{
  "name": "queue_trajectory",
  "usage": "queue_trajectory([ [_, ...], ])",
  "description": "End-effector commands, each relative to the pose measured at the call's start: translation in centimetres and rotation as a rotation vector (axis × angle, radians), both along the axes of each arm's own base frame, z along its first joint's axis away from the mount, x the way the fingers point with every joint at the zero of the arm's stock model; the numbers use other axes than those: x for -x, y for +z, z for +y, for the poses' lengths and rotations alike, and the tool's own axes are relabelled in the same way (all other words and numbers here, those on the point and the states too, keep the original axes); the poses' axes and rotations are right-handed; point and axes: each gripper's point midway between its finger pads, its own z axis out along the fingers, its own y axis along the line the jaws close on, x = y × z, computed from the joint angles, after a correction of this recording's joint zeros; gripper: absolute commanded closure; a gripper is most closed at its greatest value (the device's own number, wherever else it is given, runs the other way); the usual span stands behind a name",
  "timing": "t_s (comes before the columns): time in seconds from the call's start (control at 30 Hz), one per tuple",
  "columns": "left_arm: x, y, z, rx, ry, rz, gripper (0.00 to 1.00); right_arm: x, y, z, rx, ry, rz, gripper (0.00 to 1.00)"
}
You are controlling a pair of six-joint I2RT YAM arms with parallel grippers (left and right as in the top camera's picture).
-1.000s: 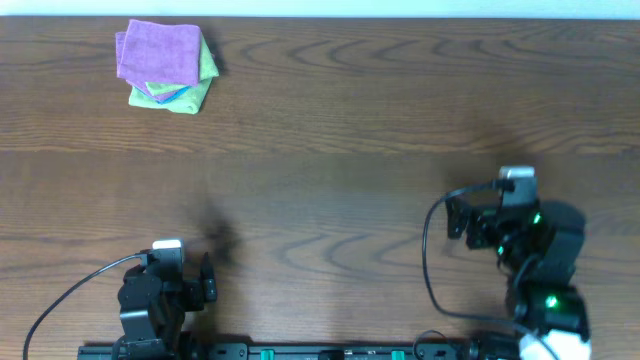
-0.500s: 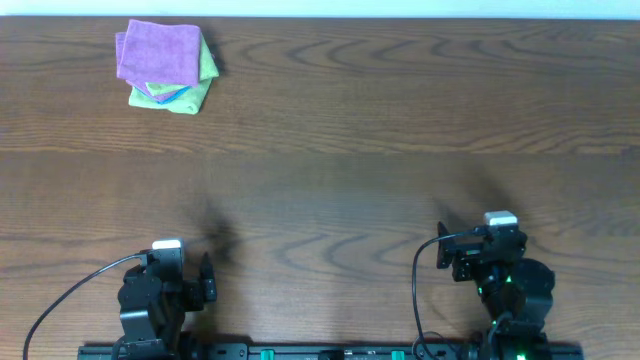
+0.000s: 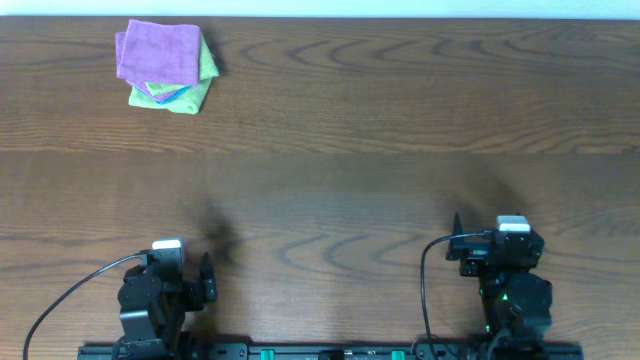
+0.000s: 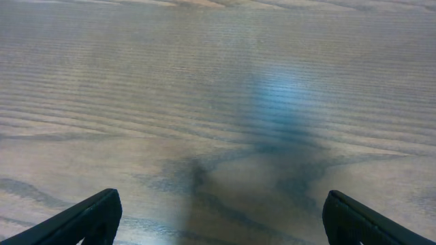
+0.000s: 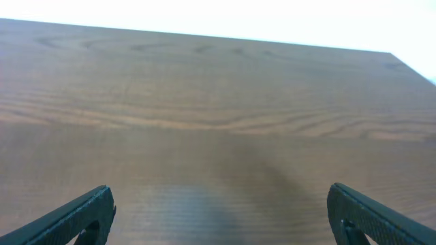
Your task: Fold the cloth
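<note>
The cloth [image 3: 160, 53] lies at about 11 o'clock in the overhead view, near the far edge of the dark wood-grain worktop [image 3: 350, 150]. It is a lilac square, lying flat on top of a small stack. Under it a lime-green cloth [image 3: 192, 97] sticks out along the right and near sides, and a thin sliver of a blue cloth [image 3: 174, 95] shows between the two.

Both arms sit at the near edge, the left at 7 o'clock and the right at 5 o'clock, well apart from the stack. From the left arm the cloth lies almost straight toward 12 o'clock, across the depth of the worktop. From the right arm it lies toward 10 o'clock, across most of the width as well.

The left tool [image 4: 218, 214] has its fingers spread wide, one tip in each lower corner of its wrist view, with only wood grain and a soft shadow between them. The right tool [image 5: 221, 207] is spread the same way over bare wood. Neither wrist view takes in the cloth.
</note>
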Motion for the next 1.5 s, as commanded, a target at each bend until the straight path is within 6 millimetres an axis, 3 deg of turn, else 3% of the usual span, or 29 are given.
queue_trajectory([
  [0.0,0.90,-2.30,0.09,-0.006,0.004,0.077,0.05,0.11,0.49,-0.32,0.014,-0.018,-0.027,0.01],
  [0.37,0.90,-2.30,0.10,-0.006,0.004,0.077,0.04,0.19,0.71,-0.91,-0.112,-0.086,-0.050,0.01],
  [1.47,0.90,-2.30,0.09,-0.006,0.004,0.077,0.04,0.17,0.72,-0.83,-0.113,-0.081,-0.050,0.01],
])
